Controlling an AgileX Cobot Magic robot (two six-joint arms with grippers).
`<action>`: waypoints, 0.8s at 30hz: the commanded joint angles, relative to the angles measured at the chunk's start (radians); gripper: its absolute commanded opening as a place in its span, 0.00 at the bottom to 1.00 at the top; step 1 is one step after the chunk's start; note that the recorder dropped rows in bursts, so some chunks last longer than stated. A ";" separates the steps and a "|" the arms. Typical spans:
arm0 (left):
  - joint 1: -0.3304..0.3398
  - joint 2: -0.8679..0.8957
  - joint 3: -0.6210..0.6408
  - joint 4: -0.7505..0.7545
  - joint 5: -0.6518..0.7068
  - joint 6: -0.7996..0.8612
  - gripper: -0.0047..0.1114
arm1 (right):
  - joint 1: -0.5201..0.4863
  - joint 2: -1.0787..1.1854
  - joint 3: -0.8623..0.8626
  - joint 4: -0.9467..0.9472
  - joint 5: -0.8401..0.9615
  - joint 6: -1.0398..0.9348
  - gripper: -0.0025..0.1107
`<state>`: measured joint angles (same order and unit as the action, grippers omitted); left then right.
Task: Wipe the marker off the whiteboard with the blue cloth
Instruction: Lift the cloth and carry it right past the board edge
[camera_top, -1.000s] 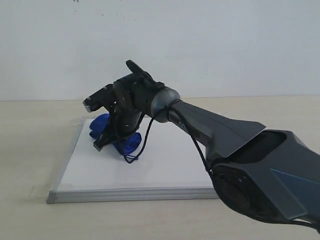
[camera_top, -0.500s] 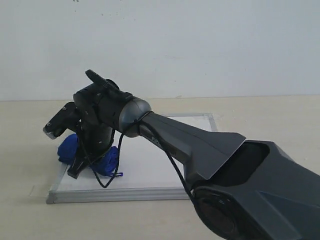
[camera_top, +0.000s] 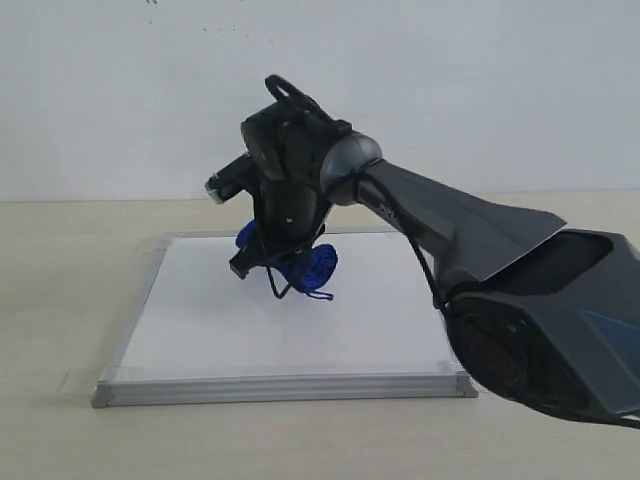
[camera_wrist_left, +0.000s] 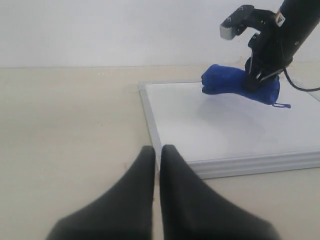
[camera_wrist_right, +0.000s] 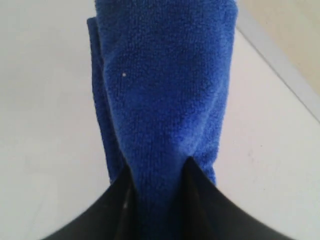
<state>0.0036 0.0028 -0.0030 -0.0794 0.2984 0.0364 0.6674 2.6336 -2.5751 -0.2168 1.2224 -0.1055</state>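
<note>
Right claw (camera_wrist_right: 156, 169) clamped the blue cloth (camera_top: 312, 268) near the whiteboard's (camera_top: 200, 330) far edge, just above the board. Bare board lay open toward the near rim. Left claw (camera_wrist_left: 156, 150), closed together, sat well above the tabletop (camera_wrist_left: 65, 130), just off the board's side rim.

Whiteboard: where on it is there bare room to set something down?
The whiteboard is bare from its near frame edge up to the blue cloth, and along its left side in the exterior view. Crowded: the far middle, where the right gripper holds the cloth.
</note>
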 joint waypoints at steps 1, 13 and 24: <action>-0.005 -0.003 0.003 -0.006 -0.010 0.002 0.07 | 0.000 -0.095 0.007 0.041 -0.001 0.047 0.02; -0.005 -0.003 0.003 -0.006 -0.010 0.002 0.07 | -0.002 -0.459 0.539 -0.060 -0.001 0.154 0.02; -0.005 -0.003 0.003 -0.006 -0.010 0.002 0.07 | -0.202 -0.796 1.107 -0.060 -0.287 0.293 0.02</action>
<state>0.0036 0.0028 -0.0030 -0.0794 0.2984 0.0364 0.5413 1.8985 -1.5756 -0.2600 1.0280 0.1399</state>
